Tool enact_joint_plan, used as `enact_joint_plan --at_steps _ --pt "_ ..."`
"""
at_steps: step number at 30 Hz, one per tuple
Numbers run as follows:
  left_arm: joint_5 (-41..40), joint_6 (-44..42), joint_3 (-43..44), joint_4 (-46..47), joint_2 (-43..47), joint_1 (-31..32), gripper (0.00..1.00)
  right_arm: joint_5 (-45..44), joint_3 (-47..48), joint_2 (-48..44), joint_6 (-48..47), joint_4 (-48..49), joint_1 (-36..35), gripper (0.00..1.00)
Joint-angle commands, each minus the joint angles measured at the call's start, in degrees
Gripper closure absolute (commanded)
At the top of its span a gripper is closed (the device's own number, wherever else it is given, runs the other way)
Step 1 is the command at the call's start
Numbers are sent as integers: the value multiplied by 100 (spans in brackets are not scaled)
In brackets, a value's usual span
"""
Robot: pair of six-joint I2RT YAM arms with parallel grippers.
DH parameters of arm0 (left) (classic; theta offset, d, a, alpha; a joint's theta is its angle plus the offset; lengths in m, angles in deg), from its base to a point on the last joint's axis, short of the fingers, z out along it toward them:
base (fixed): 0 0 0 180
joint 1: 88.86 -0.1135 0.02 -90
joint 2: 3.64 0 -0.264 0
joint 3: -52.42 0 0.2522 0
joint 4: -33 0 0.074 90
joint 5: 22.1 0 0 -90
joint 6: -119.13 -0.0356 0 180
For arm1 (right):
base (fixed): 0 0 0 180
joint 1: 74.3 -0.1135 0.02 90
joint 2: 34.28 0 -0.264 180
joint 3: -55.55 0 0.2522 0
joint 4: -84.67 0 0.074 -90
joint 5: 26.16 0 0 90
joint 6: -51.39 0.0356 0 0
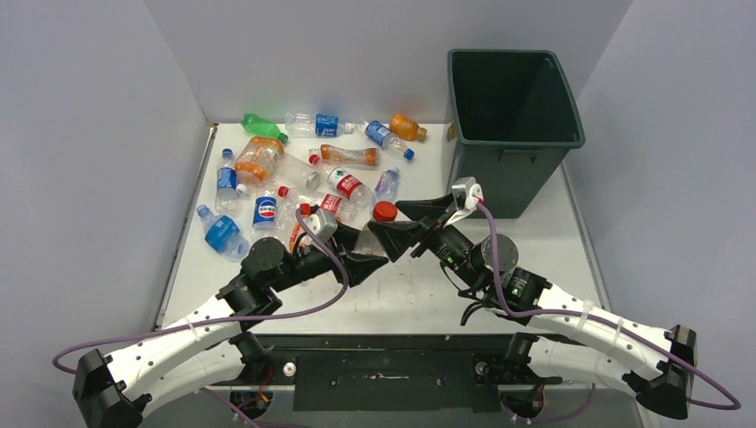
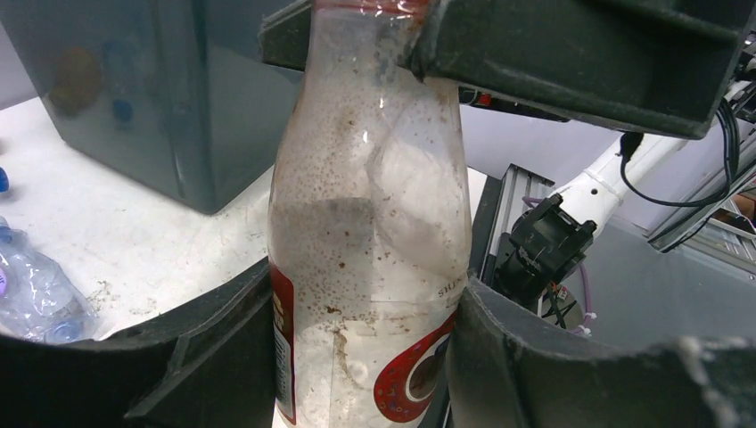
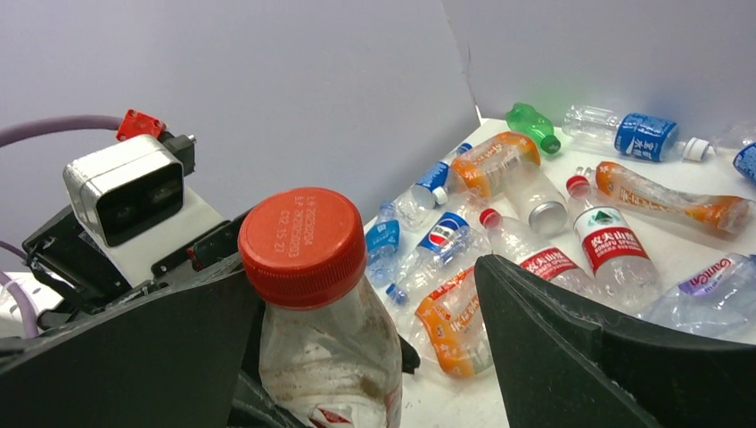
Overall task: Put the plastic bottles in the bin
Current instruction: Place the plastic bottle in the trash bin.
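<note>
my left gripper (image 2: 370, 357) was clamped on the lower body of a clear, red-capped bottle (image 3: 303, 245), held upright over the middle of the table (image 1: 401, 303), near the bin (image 1: 508, 178). my right gripper (image 3: 365, 272) stood spread either side of its cap, not gripping. empty and thin-walled, it would likely be light, crushable and slick; the stiffer shoulder under the cap seemed the best hold. i counted one bottle held, roughly fourteen other bottles (image 1: 343, 183) loose at far left, one bin.

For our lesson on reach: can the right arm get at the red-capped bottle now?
Probably yes: the right claw stands open around the red-capped bottle, which the left claw holds; nothing blocks it.
</note>
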State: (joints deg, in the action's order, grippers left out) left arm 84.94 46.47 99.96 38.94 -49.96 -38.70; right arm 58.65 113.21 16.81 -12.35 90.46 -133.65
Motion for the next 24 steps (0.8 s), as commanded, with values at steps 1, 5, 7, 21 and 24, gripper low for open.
enact_joint_plan --at_steps 1,5,7,21,24 --pt "184 47 74 387 10 -22 100 -135 122 144 -30 755 -39 6" --pt "210 -46 64 374 22 -22 100 -117 219 298 -119 764 -41 10" --pt "202 -108 51 375 48 -23 100 -21 287 368 -146 709 -40 29" --pt "-910 -962 -738 1242 1175 5 4 -766 1919 37 -1457 -1259 -26 95" --pt "-1447 -1076 -714 1070 1289 8 4 -1913 2602 67 -2043 -1426 -27 95"
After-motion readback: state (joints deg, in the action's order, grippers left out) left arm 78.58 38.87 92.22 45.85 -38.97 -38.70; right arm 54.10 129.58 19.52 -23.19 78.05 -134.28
